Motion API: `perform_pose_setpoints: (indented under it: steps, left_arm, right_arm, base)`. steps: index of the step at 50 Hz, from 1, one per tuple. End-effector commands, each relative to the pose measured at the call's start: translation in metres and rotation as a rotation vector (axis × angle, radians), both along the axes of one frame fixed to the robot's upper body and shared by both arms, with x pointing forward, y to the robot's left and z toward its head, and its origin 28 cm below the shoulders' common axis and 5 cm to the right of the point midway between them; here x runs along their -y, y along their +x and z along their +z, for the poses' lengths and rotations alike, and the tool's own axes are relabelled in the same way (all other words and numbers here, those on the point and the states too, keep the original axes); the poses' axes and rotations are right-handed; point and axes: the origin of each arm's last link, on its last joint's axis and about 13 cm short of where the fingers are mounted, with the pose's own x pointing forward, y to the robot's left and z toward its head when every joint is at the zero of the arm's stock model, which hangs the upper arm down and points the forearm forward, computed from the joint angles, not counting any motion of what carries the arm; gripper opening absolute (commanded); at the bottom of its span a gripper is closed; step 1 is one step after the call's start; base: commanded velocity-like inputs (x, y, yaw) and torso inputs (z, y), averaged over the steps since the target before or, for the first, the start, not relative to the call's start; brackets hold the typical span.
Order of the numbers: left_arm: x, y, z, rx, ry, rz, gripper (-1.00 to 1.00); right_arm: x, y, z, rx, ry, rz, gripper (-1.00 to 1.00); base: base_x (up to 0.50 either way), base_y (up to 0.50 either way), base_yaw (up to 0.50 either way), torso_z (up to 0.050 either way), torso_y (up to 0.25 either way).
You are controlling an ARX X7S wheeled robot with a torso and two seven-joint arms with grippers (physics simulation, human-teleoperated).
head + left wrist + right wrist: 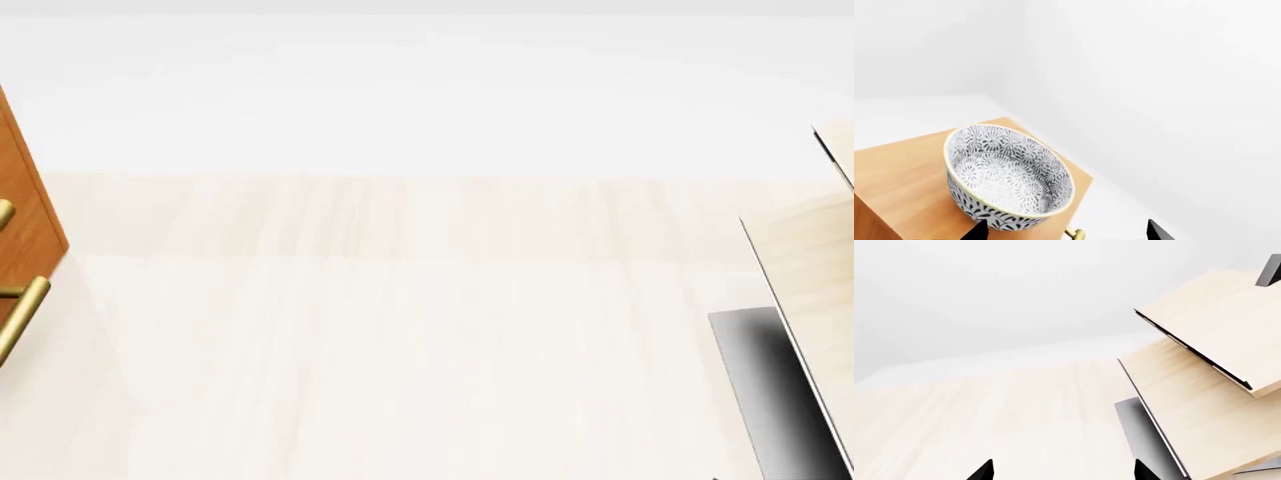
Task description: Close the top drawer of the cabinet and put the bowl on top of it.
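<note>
The bowl (pixel 1007 175), white with a fine grey floral pattern, stands upright on the orange-brown top of the cabinet (pixel 901 170), near its corner. My left gripper (pixel 1067 234) is open just short of the bowl; only its two dark fingertips (pixel 977 231) show, and they hold nothing. A brass handle end (pixel 1076 233) pokes out just past the top's edge, and the top drawer's front is hidden below that edge. In the head view only a strip of the cabinet (pixel 20 200) with a brass handle (pixel 20 310) shows. My right gripper (pixel 1064 472) is open over bare floor.
A pale plywood structure (pixel 807 290) with a black base (pixel 761 390) stands at the right of the head view, and the same plywood structure (pixel 1201 365) appears in the right wrist view. Pale floor (pixel 400 330) lies between it and the cabinet. White walls stand behind.
</note>
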Motion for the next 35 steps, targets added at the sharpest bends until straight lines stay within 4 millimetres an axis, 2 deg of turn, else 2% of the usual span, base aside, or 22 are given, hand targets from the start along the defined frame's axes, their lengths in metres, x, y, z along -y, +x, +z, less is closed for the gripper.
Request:
perform_pose_setpoints:
  steps: [1,7,11,13,14,21,23,25,35]
  left_arm:
    - [0.017,-0.022,-0.011,0.017,0.098,-0.063,1.00]
    - [0.030,-0.035,-0.027,0.016,0.213,-0.119,1.00]
    - [0.030,-0.039,-0.037,0.012,0.214,-0.125,1.00]
    - [0.031,-0.040,-0.039,0.014,0.223,-0.125,1.00]
    - [0.031,-0.041,-0.040,0.016,0.230,-0.126,1.00]
    - [0.034,-0.048,-0.052,0.052,0.289,-0.087,1.00]
    - [0.035,-0.048,-0.055,0.043,0.330,-0.064,1.00]
    - [0.035,-0.049,-0.060,0.047,0.328,-0.070,1.00]
    - [0.031,-0.049,-0.074,0.094,0.308,-0.081,1.00]
  right_arm:
    - [0.001,-0.001,0.007,0.013,-0.007,-0.006,1.00]
    - [0.003,-0.002,0.015,0.032,-0.010,-0.013,1.00]
    - [0.005,-0.003,0.027,0.057,-0.019,-0.019,1.00]
    - [0.005,-0.003,0.015,0.065,-0.020,-0.019,1.00]
    - [0.005,-0.003,0.015,0.072,-0.022,-0.018,1.00]
    - [0.004,-0.007,0.031,0.109,-0.032,-0.024,1.00]
    - [0.004,-0.007,0.047,0.116,-0.038,-0.025,1.00]
    - [0.005,-0.009,0.039,0.127,-0.038,-0.025,1.00]
    - [0.004,-0.012,0.064,0.183,-0.058,-0.028,1.00]
  base:
    - [0.00,0.00,0.00,0.000,0.000]
    - [0.00,0.00,0.00,0.000,0.000]
    - [0.00,0.00,0.00,0.000,0.000]
    - [0.00,0.00,0.00,0.000,0.000]
    - [0.00,0.00,0.00,0.000,0.000]
    - [0.00,0.00,0.00,0.000,0.000]
    - [0.00,0.00,0.00,0.000,0.000]
    - [0.00,0.00,0.00,0.000,0.000]
    - [0.00,0.00,0.00,0.000,0.000]
